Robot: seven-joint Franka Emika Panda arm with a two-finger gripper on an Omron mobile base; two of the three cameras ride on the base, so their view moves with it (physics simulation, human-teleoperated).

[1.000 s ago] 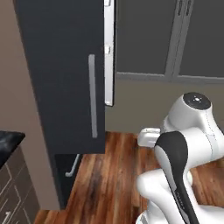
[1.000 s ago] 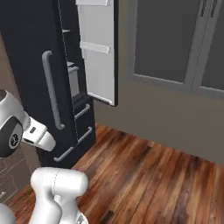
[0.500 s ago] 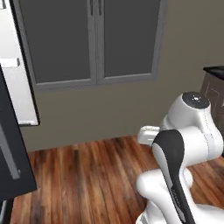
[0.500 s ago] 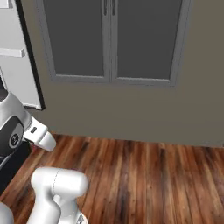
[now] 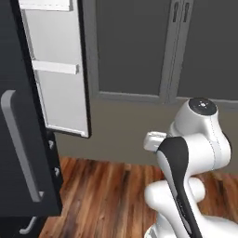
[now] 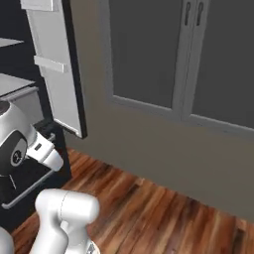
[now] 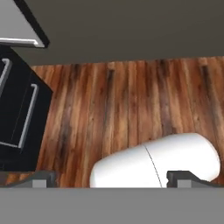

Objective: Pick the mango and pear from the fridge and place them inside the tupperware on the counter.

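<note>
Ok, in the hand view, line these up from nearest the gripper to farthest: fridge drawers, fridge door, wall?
From the open gripper:
1. fridge drawers, left side.
2. fridge door, top left corner.
3. wall, across the top, past the floor.

A grey-framed double window sits in a beige wall above wooden floor.

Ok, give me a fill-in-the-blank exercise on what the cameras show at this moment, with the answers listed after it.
1. The fridge door stands ____.
2. The floor under the robot is made of ____ planks.
3. The long bar handle on the dark fridge front is ____ in colour.
4. The bins on the inside of the fridge door are ____ in colour.

Missing words: open; wooden; silver; white
</note>
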